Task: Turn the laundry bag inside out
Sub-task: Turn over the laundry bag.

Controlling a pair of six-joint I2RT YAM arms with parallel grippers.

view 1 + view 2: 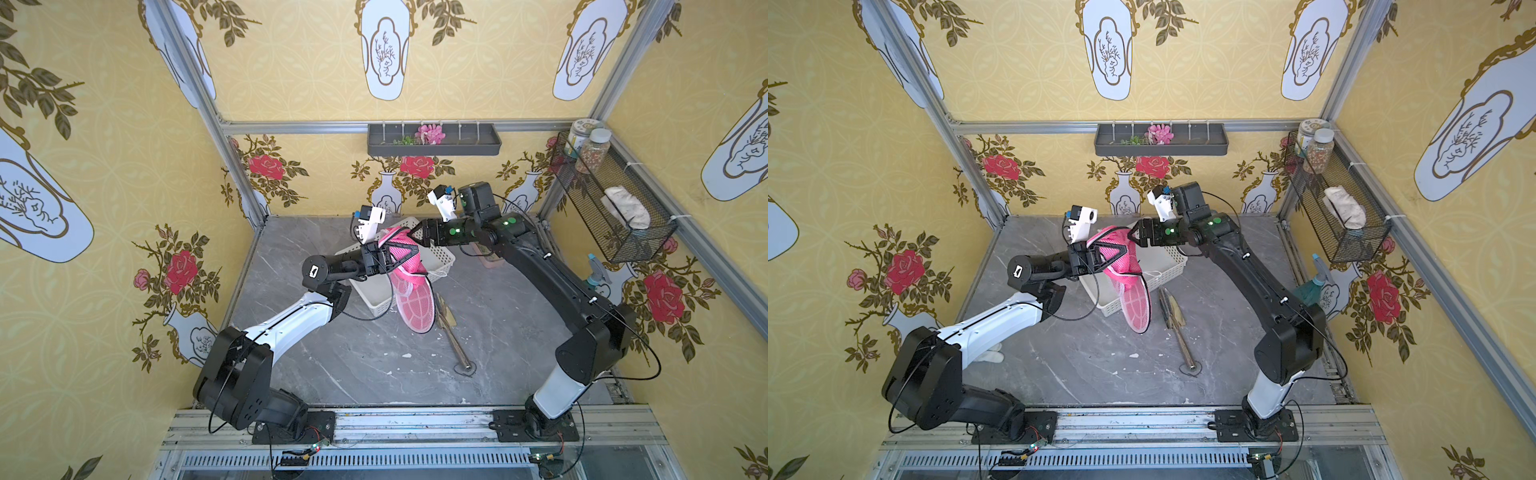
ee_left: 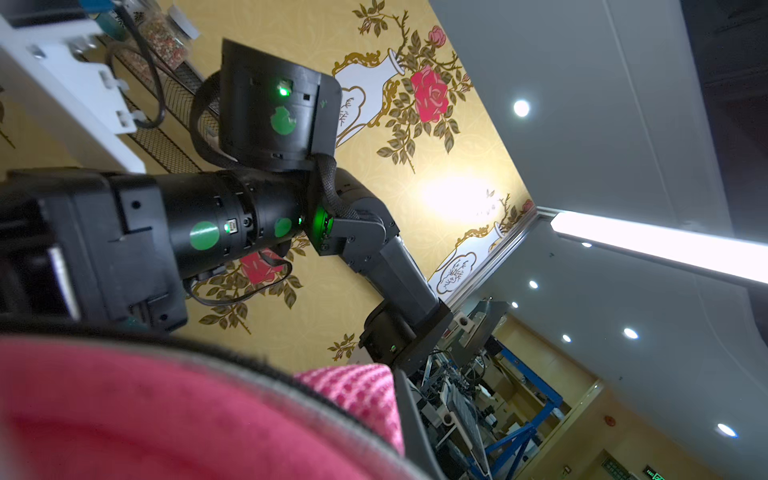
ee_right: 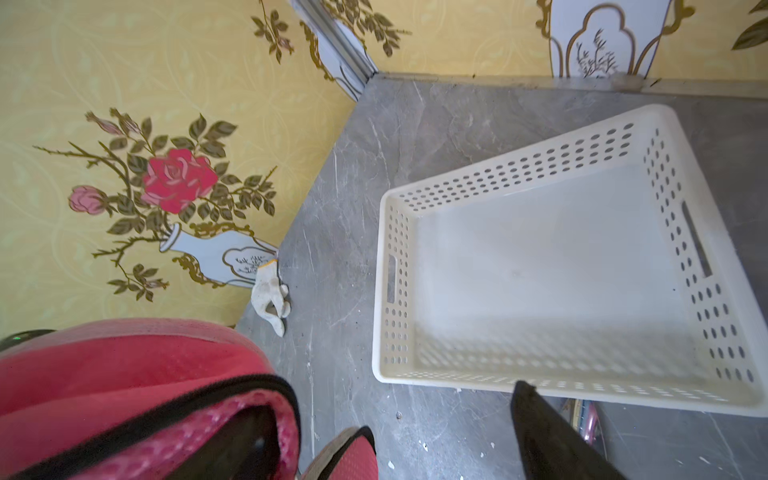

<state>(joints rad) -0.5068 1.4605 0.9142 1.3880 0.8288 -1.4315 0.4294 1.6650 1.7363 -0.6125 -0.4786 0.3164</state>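
Bimanual cell seen from above, items listed from left to right. A white fabric work glove (image 1: 988, 356) lies on the grey marble-patterned counter (image 1: 332, 365) at the left wall. The left gripper (image 1: 415, 249) is closed on the soft pink mesh laundry bag (image 1: 411, 303) with black zipper trim. The bag is draped over and around this gripper and held clear of the counter. Its paler rounded lobe hangs down over the near edge of the white perforated plastic basket (image 1: 440, 257).

In the right wrist view one black finger (image 3: 232, 440) shows inside the bag's zipper opening. The right gripper (image 1: 417, 236) is at the far right of the bag's top, jaws spread wide and holding nothing. Whether it touches the mesh cannot be told. A metal-handled garden trowel (image 1: 453, 332) lies on the counter just right of the hanging lobe.
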